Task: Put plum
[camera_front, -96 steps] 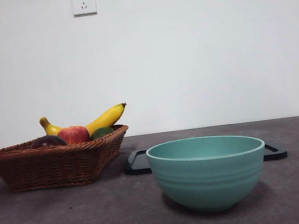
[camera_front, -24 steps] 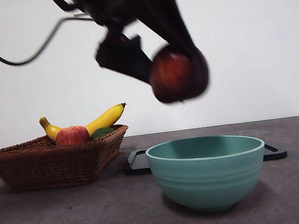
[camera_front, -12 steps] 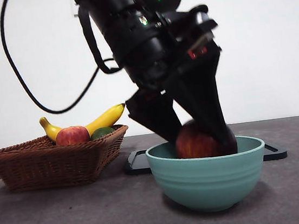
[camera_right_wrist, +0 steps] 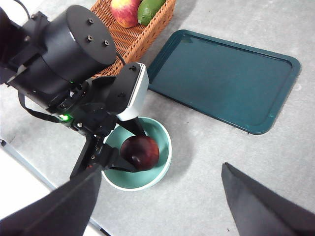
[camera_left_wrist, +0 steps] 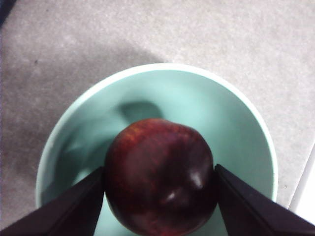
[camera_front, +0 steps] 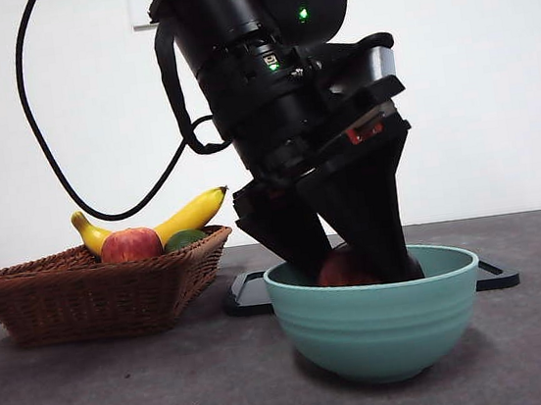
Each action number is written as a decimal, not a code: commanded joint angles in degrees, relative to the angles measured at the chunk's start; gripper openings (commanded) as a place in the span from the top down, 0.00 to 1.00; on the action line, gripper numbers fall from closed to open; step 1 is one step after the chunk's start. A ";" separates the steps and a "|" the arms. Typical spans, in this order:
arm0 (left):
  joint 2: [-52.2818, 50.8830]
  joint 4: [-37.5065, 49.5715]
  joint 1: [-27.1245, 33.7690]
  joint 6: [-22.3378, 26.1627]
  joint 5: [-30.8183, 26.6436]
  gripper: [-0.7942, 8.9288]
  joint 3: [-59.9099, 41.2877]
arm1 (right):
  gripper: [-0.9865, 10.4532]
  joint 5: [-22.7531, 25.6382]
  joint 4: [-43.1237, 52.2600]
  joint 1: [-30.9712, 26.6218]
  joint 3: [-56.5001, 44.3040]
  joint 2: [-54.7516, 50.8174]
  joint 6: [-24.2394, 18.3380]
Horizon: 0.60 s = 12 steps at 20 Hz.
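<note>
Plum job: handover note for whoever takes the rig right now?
Left gripper: shut on the plum, lowered inside the green bowl; whether the plum touches the bowl's floor cannot be told.
Right gripper: open, holding nothing, waiting high above the table.
Basket holds the banana, red-and-yellow fruit and green fruit. Dark tray lies behind the bowl.
Done: plum picked, carried into the bowl.
Left: open the jaws, lift the left arm away.
</note>
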 commanded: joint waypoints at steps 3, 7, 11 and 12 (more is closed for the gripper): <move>0.94 0.07 -1.07 0.94 0.02 0.53 1.09 | 0.57 0.02 0.52 0.24 1.05 0.33 -0.04; 0.92 0.07 -1.07 0.68 0.02 0.53 1.16 | 0.57 0.02 0.52 0.24 1.05 0.33 -0.04; -0.17 -2.60 -0.63 0.68 0.02 0.53 4.33 | 0.57 0.02 0.50 0.24 1.05 0.33 -0.02; -0.87 -3.08 -0.35 0.66 0.02 0.53 5.68 | 0.57 0.02 0.50 0.24 1.05 0.33 -0.04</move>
